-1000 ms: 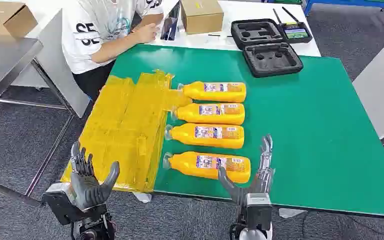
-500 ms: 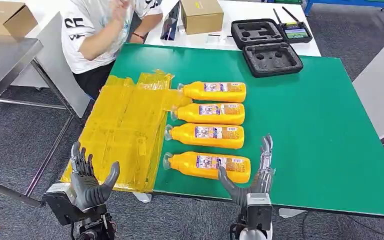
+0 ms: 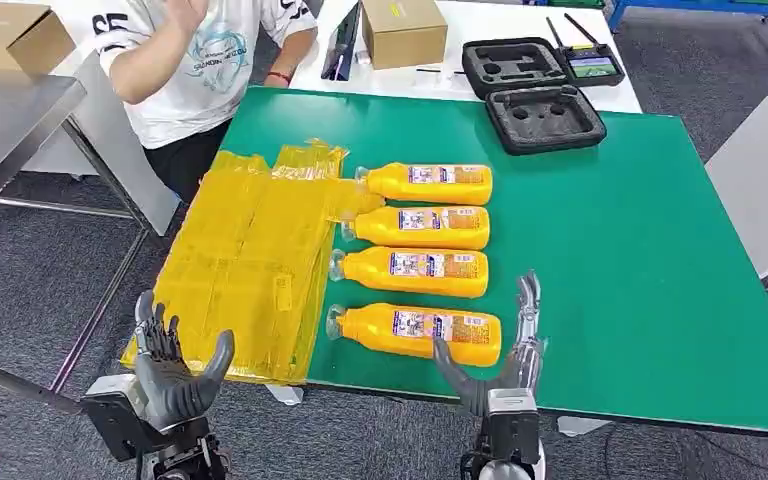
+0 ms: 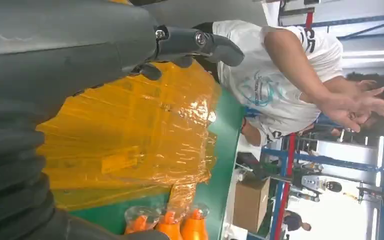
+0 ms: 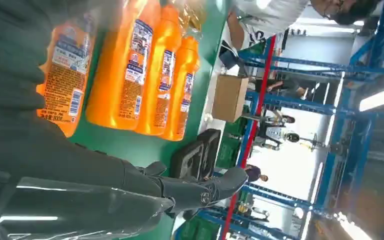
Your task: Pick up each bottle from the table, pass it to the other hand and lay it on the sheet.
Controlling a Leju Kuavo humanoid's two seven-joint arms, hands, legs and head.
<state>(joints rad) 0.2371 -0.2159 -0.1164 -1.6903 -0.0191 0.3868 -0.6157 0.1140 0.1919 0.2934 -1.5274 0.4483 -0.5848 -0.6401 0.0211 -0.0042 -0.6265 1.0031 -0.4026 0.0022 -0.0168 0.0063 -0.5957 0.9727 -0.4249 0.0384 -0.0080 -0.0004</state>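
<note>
Orange bottles lie in a row of four on the green desk (image 3: 660, 250), all on their sides, caps pointing toward the yellow sheet (image 3: 250, 260). Each has a clear cap, a printed label and a squared base. The nearest bottle (image 3: 415, 332) rests close to the desk's front edge; the farthest bottle (image 3: 428, 183) has its cap touching the sheet's crumpled edge.

Compared with one second ago, the bottles and sheet are unmoved. The right hand (image 3: 500, 355) has eased slightly nearer the nearest bottle's base, fingers apart and holding nothing. The left hand (image 3: 175, 365) has barely moved at the sheet's near corner, palm up, fingers spread, empty. The person (image 3: 200, 60) at the far side has raised an arm clear of the desk.

Judgement: no bottle is yet grasped; the task is at its first pick, with the right hand still well above the table.
</note>
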